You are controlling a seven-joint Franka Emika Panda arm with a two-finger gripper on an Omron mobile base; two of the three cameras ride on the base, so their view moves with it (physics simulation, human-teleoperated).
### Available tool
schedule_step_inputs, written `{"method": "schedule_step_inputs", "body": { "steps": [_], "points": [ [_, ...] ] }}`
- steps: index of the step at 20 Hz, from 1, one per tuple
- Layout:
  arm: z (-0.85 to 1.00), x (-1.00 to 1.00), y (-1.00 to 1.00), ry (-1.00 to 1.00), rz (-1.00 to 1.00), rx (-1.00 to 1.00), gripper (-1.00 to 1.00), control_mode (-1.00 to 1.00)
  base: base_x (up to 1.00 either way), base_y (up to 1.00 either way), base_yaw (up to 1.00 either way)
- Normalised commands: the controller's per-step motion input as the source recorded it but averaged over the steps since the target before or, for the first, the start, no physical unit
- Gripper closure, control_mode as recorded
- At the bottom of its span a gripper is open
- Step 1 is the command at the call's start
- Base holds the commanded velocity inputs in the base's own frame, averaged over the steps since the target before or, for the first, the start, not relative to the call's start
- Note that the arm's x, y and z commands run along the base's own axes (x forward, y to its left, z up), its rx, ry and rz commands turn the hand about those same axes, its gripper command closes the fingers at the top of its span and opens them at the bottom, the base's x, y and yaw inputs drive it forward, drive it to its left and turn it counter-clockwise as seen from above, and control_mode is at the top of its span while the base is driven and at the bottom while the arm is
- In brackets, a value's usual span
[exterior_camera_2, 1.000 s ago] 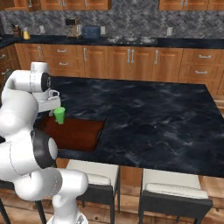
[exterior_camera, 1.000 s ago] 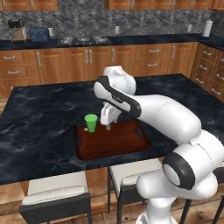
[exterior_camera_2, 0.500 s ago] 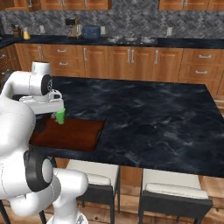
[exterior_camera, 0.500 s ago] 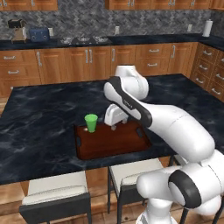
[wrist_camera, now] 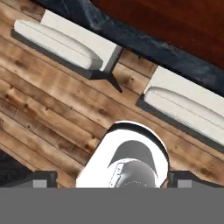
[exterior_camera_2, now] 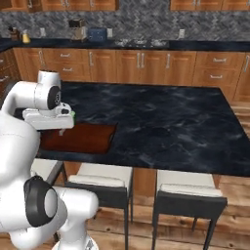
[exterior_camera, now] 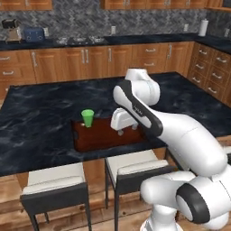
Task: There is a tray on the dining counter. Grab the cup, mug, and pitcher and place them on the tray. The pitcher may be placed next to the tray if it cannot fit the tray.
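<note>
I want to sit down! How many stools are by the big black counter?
3. One stool is below the tray's left end in the left base view, another stool is beside it to the right, and a third is farther right, partly behind the arm. More might be hidden.

Two cameras sat behind the arm, one on each side, both looking forward and down over the dining counter (exterior_camera: 40,117) toward the far cabinets. Both showed the tray (exterior_camera: 101,135) near the counter's front edge. The hand camera looked steeply down, close above two stools (wrist_camera: 65,43) and the wood floor (wrist_camera: 39,118).
</note>
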Motion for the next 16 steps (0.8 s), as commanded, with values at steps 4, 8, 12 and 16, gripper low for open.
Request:
{"method": "schedule_step_inputs", "body": {
  "steps": [4,8,12,16],
  "points": [
    [0.0,0.0,0.0,0.0,0.0,0.0,-1.0,1.0,-0.86,0.6,-0.15],
    [0.0,0.0,0.0,0.0,0.0,0.0,-1.0,1.0,-0.38,1.0,-0.09],
    [0.0,0.0,0.0,0.0,0.0,0.0,-1.0,1.0,-0.18,1.0,-0.08],
    [0.0,0.0,0.0,0.0,0.0,0.0,-1.0,1.0,-0.03,1.0,-0.05]
  ]
}}
